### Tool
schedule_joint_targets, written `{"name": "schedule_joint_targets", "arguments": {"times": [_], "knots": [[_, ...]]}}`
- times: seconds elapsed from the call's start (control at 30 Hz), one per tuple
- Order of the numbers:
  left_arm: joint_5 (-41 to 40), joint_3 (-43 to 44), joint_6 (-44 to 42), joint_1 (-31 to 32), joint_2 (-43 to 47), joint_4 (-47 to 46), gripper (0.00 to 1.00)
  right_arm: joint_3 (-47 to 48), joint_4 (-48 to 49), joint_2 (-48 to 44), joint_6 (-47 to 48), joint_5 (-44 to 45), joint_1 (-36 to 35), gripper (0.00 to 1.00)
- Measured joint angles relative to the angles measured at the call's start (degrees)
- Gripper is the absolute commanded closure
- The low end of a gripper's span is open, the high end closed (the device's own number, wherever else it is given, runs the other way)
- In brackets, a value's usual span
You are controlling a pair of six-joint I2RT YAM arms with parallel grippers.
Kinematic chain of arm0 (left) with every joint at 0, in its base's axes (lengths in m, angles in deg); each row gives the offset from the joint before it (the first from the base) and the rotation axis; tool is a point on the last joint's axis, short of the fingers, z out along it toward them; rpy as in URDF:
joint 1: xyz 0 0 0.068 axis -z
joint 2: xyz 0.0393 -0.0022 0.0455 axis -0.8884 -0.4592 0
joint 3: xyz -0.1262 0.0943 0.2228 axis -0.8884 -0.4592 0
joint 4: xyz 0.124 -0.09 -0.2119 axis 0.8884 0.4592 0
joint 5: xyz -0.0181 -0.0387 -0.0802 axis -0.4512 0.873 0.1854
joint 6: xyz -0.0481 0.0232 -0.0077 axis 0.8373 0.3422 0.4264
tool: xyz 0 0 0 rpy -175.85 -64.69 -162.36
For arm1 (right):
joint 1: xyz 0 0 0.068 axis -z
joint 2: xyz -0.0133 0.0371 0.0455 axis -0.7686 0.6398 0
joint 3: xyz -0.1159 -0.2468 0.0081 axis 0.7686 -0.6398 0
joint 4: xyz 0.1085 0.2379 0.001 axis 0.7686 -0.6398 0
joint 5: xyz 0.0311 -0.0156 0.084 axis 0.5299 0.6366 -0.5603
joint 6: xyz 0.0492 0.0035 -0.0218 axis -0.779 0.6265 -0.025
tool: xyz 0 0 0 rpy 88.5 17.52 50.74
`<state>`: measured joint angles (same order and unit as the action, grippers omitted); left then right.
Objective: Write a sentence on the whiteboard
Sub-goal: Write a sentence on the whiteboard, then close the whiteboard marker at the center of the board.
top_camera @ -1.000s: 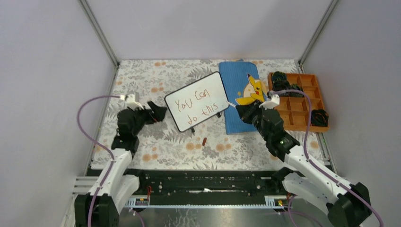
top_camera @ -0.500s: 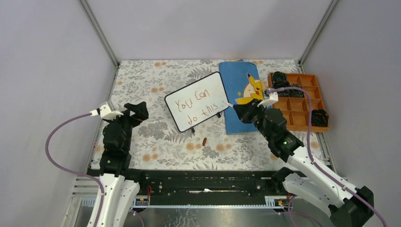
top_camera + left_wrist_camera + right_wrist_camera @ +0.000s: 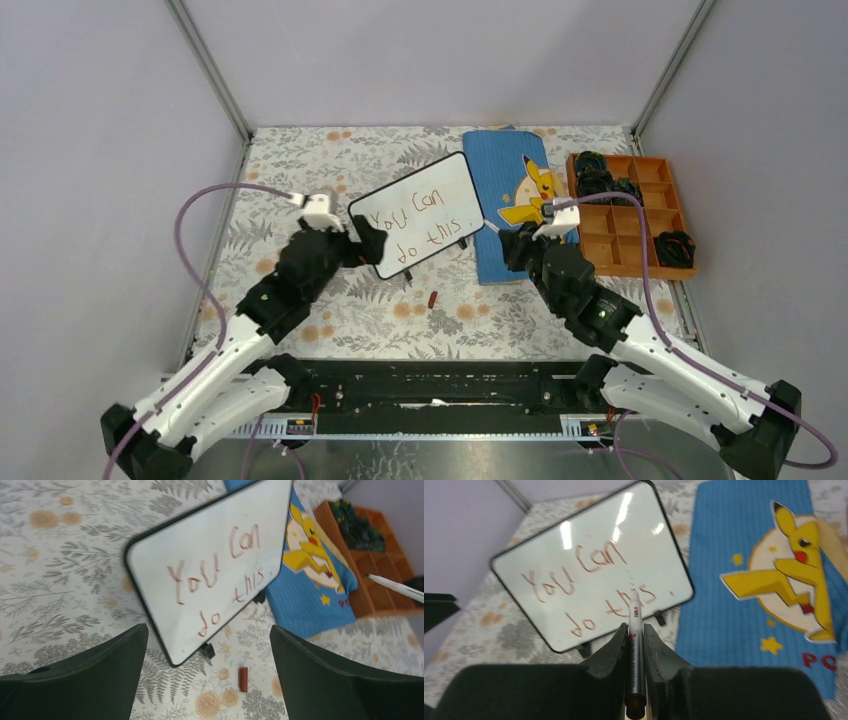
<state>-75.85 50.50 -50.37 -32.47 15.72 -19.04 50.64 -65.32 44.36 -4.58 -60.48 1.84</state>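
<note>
Just on the near side of the whiteboard (image 3: 420,212), a small red-brown cap (image 3: 432,298) lies alone on the floral tablecloth (image 3: 300,160), near the board's lower edge but apart from it.

At the board's near left corner hangs the left gripper (image 3: 368,240). Its fingers (image 3: 100,665) are spread wide with nothing between them, and whether they touch the rim cannot be told.

Off the board's near right corner is the right gripper (image 3: 515,245). Its two fingers (image 3: 611,645) are pressed onto the barrel of a white marker (image 3: 634,612), which points toward the board. In the right wrist view the tip lines up with the last word, while the left wrist view shows the marker off to the board's right, so contact with the surface cannot be confirmed.

The whiteboard itself sits skewed on the tablecloth, raised on small black feet (image 3: 207,651), with its left end nearer the arms than its right end. On it the sentence (image 3: 418,218) reads "You can" on the upper line and "do this" on the lower, in thin red-brown strokes.

Right of the board, just beside its right edge, lies a blue cloth (image 3: 500,165) bearing a yellow cartoon figure (image 3: 535,190).

Further right of the board stands an orange divided tray (image 3: 628,233). Dark tangled items sit in several compartments.
</note>
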Motion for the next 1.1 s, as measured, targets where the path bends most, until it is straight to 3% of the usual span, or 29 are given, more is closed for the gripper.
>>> {"name": "schedule_joint_targets", "arguments": {"times": [0.07, 0.2, 0.37, 0.5, 0.57, 0.83, 1.1], "knots": [[-5.25, 3.32, -1.25, 7.45, -4.13, 0.98, 0.01, -2.27, -1.68, -1.18, 0.07, 1.9, 0.0, 1.0], [-12.66, 6.4, -2.93, 15.96, -10.62, 2.29, 0.01, -7.34, -5.64, -4.92, -0.55, 4.63, 0.0, 1.0], [-14.93, 4.2, -2.95, 17.0, -7.21, 2.01, 0.01, -10.71, -9.99, -9.84, -2.58, 5.35, 0.0, 1.0], [-9.81, -2.73, -3.91, 17.03, 3.85, -5.01, 0.01, -11.45, -11.91, -11.72, -3.58, 5.88, 0.0, 1.0], [-7.52, -3.23, -3.78, 17.03, 4.87, -5.77, 0.01, -11.56, -12.61, -12.0, -3.85, 6.05, 0.0, 1.0], [-3.89, 10.97, -0.94, 19.65, -21.75, 5.79, 0.01, -11.56, -14.71, -12.24, -4.61, 6.93, 0.0, 1.0], [-4.07, 17.66, 3.41, 26.47, -34.73, 14.49, 0.05, -11.56, -17.88, -15.41, -5.42, 7.61, 0.0, 1.0]]}}
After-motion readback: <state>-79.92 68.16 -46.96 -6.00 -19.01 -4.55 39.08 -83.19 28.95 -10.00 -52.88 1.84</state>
